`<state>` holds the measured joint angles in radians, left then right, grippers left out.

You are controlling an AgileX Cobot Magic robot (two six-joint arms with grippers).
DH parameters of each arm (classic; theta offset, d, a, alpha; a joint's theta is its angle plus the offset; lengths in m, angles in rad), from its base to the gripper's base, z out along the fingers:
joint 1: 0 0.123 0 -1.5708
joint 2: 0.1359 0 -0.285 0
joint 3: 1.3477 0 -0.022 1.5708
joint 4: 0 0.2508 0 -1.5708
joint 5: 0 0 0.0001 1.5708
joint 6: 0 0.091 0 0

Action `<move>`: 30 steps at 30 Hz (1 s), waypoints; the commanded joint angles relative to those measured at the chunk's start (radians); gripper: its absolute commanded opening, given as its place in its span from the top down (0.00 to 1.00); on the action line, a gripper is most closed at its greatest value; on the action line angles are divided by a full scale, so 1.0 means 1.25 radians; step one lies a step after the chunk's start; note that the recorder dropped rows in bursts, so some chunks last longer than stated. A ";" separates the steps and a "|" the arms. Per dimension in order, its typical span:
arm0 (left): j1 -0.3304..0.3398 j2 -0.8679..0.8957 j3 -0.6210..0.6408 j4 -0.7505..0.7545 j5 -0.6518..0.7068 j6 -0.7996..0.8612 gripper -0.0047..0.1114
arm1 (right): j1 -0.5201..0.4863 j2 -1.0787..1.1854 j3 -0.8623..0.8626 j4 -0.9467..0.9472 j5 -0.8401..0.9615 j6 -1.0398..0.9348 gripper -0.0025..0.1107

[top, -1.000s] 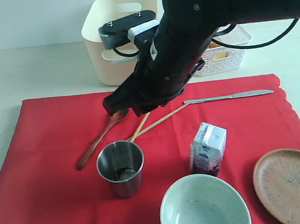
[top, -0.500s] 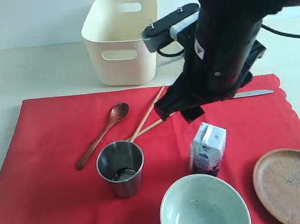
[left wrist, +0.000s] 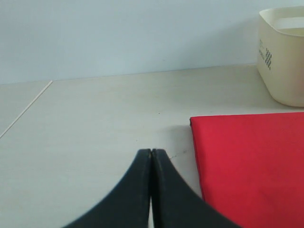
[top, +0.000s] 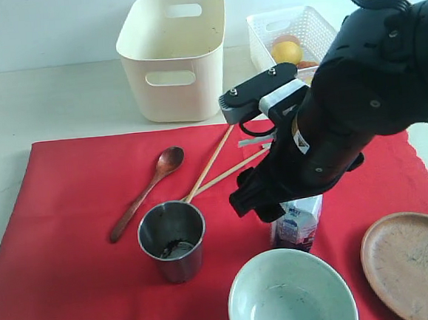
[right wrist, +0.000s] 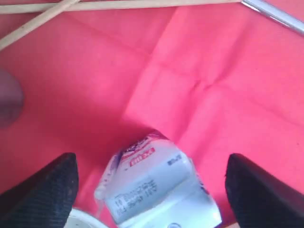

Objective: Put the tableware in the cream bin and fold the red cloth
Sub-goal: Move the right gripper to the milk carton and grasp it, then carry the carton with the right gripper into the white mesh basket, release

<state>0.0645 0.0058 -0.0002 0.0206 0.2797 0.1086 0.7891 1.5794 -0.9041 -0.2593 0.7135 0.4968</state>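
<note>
The right arm has swung from above the chopsticks to the milk carton [top: 300,220]. Its right gripper [right wrist: 149,161] is wide open around the carton and holds nothing. The left gripper [left wrist: 151,153] is pinched shut, empty. The red cloth [top: 72,238] lies under the carton on a pale table [top: 46,99]. The plate [top: 415,263], bowl [top: 246,291] and cup [top: 172,241] sit near the carton.

Spoon [top: 146,187], chopsticks [top: 211,164], cup [top: 172,241] and bowl [top: 291,295] rest on the spread red cloth [top: 63,216].

Black right end effector [right wrist: 149,166]; grey, seemingly screwed bracket [top: 257,97].
</note>
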 commanded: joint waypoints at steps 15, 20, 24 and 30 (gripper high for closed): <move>-0.004 -0.005 0.000 0.003 -0.005 -0.006 0.95 | 0.002 0.038 0.031 -0.047 -0.024 0.064 0.92; -0.004 -0.005 0.000 0.003 -0.005 -0.006 0.95 | 0.002 -0.001 0.006 -0.047 -0.021 0.066 0.98; -0.004 -0.005 0.000 0.003 -0.005 -0.006 0.95 | 0.002 -0.036 -0.039 -0.074 -0.021 0.064 0.98; -0.004 -0.005 0.000 0.003 -0.005 -0.006 0.95 | 0.002 -0.056 -0.123 -0.206 -0.008 0.110 0.98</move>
<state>0.0645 0.0058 -0.0002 0.0206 0.2797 0.1086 0.7891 1.5232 -1.0083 -0.4133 0.7004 0.5938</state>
